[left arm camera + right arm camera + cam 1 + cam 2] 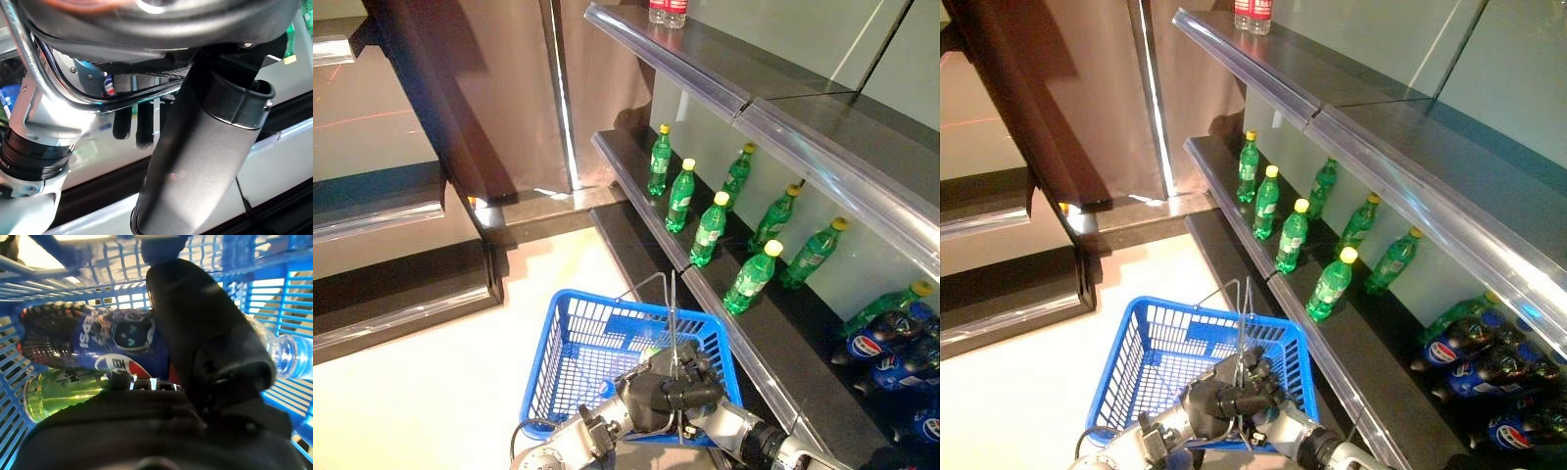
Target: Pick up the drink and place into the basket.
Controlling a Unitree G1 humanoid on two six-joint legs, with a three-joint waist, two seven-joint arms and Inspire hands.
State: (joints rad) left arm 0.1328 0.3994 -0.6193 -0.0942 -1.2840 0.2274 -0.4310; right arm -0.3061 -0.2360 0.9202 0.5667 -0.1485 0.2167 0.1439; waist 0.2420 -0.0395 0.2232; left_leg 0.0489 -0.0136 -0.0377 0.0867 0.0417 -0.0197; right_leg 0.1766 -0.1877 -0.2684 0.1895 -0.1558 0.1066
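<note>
Left side of scene: pale floor (421, 392) and dark steps (401, 294); a brown panel (499, 88) rises behind them.

Centre, low: blue basket (563, 343) on the floor, its wire handles (671, 294) raised upright. Left hand (656, 397) is at the near rim, fingers curled round the handle wire; left wrist view confirms a metal rod crossing under the palm.

Right hand (210, 347) reaches down inside the basket. In the right wrist view its thumb lies over the drink (98, 345), a dark cola bottle with blue label, lying on its side on the basket floor. Cannot tell whether the fingers grip it or are merely resting; they are hidden under the hand's bulk. Beside the cola, touching it, lies a green can (63, 391); a clear bottle (286, 355) lies on the other side of the thumb.

Right of basket: dark shelving (754, 343). Middle shelf carries green bottles (710, 230) with yellow caps, standing in two staggered rows. Further right, cola bottles (881, 348) lie tumbled together. Top shelf: two red-labelled bottles (668, 12) at the edge of view.
</note>
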